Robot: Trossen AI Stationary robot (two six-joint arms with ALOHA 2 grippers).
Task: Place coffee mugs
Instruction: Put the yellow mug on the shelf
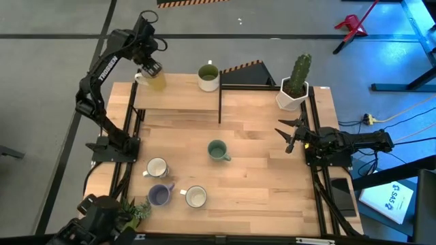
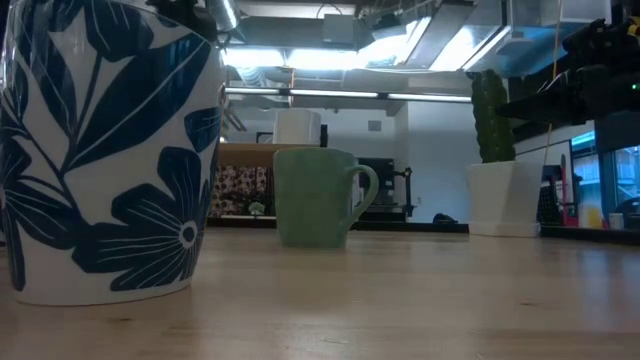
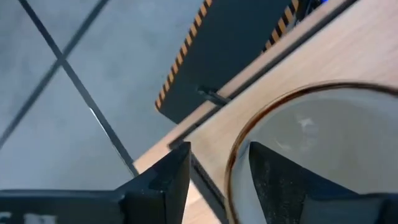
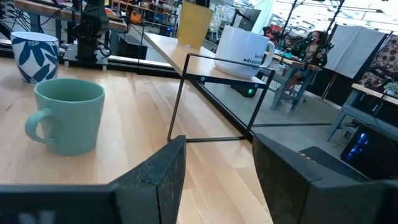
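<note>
The cream-yellow mug point(image 1: 157, 81) stands on the far left corner of a raised wooden shelf point(image 1: 182, 99). My left gripper point(image 1: 151, 69) is over it, open, one finger inside the mug point(image 3: 323, 137) and one outside. A whitish mug point(image 1: 208, 77) stands on the same shelf. The sage green mug point(image 1: 218, 150) point(image 2: 315, 195) sits mid-table. A white mug point(image 1: 157, 167), the lavender mug point(image 1: 160, 195) and another white mug point(image 1: 196, 197) stand near the left near corner. My right gripper point(image 1: 289, 136) waits open at the table's right edge. My left gripper stands astride the yellow mug's wall at the rim point(image 3: 235, 146), coming from above. Bare shelf wood shows between the outer finger point(image 3: 168, 180) and the rim. Whether the inner finger point(image 3: 273, 180) touches the wall, I cannot tell. The mug rests on the shelf.
A white faceted pot with a cactus point(image 1: 294, 85) point(image 2: 505, 195) stands at the far right corner. The shelf's black wire frame point(image 4: 186, 99) rises from the table at mid-far. A small plant point(image 1: 139, 211) sits at the near left corner. Bare wood lies right of the green mug.
</note>
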